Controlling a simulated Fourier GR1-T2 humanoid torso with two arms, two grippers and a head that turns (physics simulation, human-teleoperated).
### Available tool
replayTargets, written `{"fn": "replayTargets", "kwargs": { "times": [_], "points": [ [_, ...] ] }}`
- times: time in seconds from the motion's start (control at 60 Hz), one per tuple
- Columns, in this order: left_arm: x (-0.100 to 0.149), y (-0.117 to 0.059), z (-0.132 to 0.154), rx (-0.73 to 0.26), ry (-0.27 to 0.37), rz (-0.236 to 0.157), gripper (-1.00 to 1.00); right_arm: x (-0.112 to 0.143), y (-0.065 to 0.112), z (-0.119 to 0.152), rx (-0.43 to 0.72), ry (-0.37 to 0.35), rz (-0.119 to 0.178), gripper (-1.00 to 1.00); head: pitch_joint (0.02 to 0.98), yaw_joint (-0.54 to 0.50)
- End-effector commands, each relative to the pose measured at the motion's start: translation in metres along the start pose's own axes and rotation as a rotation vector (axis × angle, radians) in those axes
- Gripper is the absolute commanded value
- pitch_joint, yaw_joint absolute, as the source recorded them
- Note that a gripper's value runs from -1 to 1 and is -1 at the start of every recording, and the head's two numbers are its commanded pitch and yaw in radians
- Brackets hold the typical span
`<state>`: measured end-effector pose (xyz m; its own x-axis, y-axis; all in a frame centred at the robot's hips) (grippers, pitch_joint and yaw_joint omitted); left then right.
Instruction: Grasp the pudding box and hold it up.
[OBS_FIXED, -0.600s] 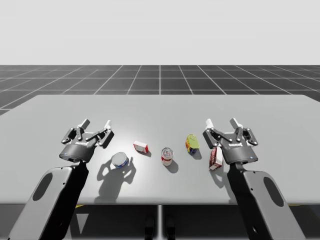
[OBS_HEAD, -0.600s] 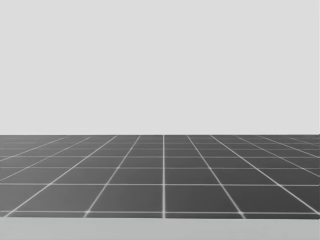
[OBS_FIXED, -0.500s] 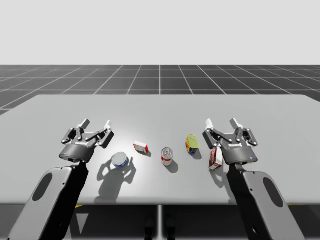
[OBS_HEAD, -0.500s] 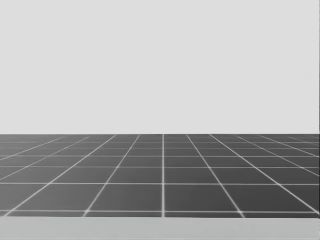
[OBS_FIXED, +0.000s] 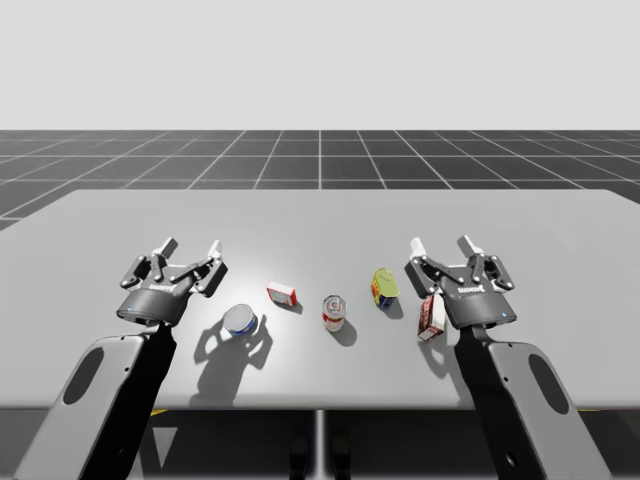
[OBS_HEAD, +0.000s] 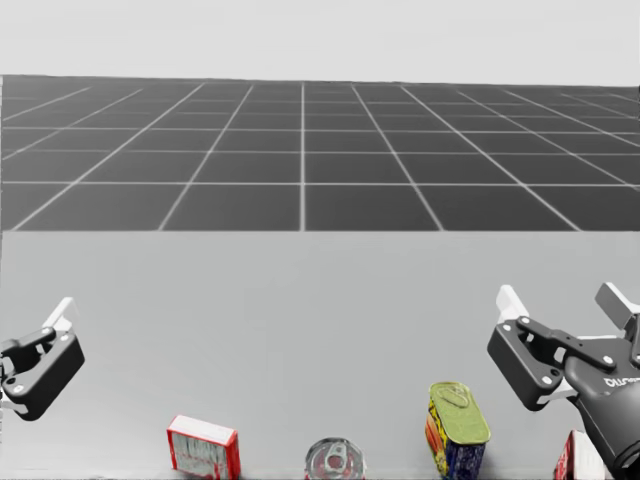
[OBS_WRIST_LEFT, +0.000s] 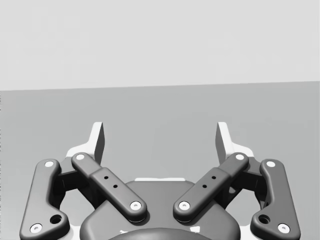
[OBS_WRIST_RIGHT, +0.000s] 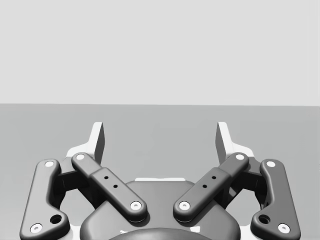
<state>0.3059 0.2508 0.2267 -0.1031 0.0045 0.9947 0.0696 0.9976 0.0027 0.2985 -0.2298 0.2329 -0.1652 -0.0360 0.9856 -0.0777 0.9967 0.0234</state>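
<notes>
Two boxes lie on the grey table (OBS_FIXED: 320, 220). A small red-and-white box (OBS_FIXED: 281, 293) (OBS_HEAD: 203, 446) sits left of centre. A taller red-and-white box (OBS_FIXED: 432, 315) (OBS_HEAD: 576, 458) stands just under and beside my right wrist. I cannot tell which of them is the pudding box. My right gripper (OBS_FIXED: 443, 244) (OBS_HEAD: 562, 300) (OBS_WRIST_RIGHT: 160, 132) is open with nothing between its fingers, reaching past that taller box. At the left my left gripper (OBS_FIXED: 192, 246) (OBS_WRIST_LEFT: 160, 132) hovers open, holding nothing.
A blue-and-white can (OBS_FIXED: 240, 320) lies near my left gripper. A red-and-white can (OBS_FIXED: 333, 312) (OBS_HEAD: 335, 460) stands at the centre. A yellow-topped can (OBS_FIXED: 385, 287) (OBS_HEAD: 457, 428) tilts left of my right gripper. Bare table stretches beyond the objects.
My head has turned downward, so the head view now takes in the table, the cans, the boxes and both grippers. The arms and objects have stayed put.
</notes>
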Motion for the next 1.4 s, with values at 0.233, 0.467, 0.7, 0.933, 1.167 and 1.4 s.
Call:
{"fn": "replayTargets", "kwargs": {
  "times": [0.233,0.467,0.7,0.933,1.167,1.4],
  "points": [
    [0.001,-0.003,0.002,-0.021,-0.006,-0.023,-1.00,0.000,-0.004,-0.002,-0.021,0.005,0.013,-1.00,0.762,-0.21],
    [0.001,-0.014,0.007,-0.053,-0.005,-0.032,-1.00,0.000,-0.006,-0.003,-0.031,0.006,0.013,-1.00,0.875,-0.41],
    [-0.002,-0.021,0.008,-0.069,0.004,-0.039,-1.00,0.002,-0.006,-0.003,-0.030,-0.005,0.017,-1.00,0.902,-0.48],
    [-0.003,-0.021,0.008,-0.070,0.010,-0.035,-1.00,0.008,0.001,0.016,-0.069,0.034,0.047,-1.00,0.872,-0.46],
    [-0.004,-0.023,0.008,-0.083,0.013,-0.038,-1.00,0.008,0.006,0.054,-0.097,0.069,0.049,-1.00,0.863,-0.46],
    [-0.008,-0.029,0.008,-0.098,0.023,-0.044,-1.00,-0.003,0.011,0.086,-0.105,0.096,0.055,-1.00,0.861,-0.46]
  ]
}}
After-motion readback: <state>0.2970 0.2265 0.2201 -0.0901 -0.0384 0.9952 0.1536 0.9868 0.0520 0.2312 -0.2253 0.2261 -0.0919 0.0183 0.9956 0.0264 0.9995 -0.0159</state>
